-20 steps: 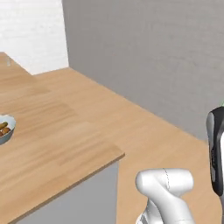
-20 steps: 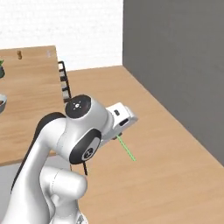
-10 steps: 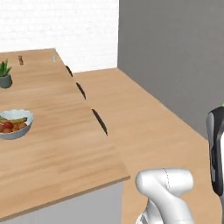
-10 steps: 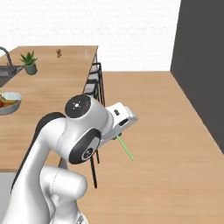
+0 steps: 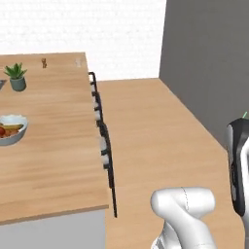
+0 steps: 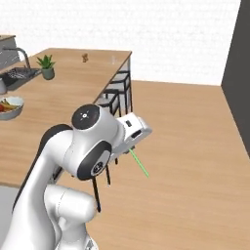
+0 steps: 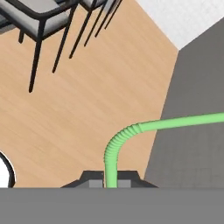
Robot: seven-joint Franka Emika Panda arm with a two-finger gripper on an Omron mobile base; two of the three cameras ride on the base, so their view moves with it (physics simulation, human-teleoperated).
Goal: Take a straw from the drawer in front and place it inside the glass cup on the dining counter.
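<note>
- Hand (image 7: 110,183): closed on the straw (image 7: 131,131), whose lower shaft rises from between the two dark tips at the bottom centre of the hand view.
- Straw, position: carried in the air over the wooden floor (image 6: 195,146), clear of the tabletop (image 5: 53,136). In the right base view it shows as a thin green line at centre frame, running down and to the right from the white hand.
- Straw, axis: the gripped shaft runs straight out along the hand; past the ribbed bend, the long part turns off toward the right edge of the hand view.
- Glass cup (image 5: 77,62): a small pale shape at the far end of the tabletop, upper left of the left base view, well apart from the straw.
- Step in hand, judged: carrying the straw to the cup. Done well, the grip stays firm, the free end passes above the bowl (image 5: 10,129) and plant (image 5: 17,77), and that end is turned downward over the rim before release.
</note>
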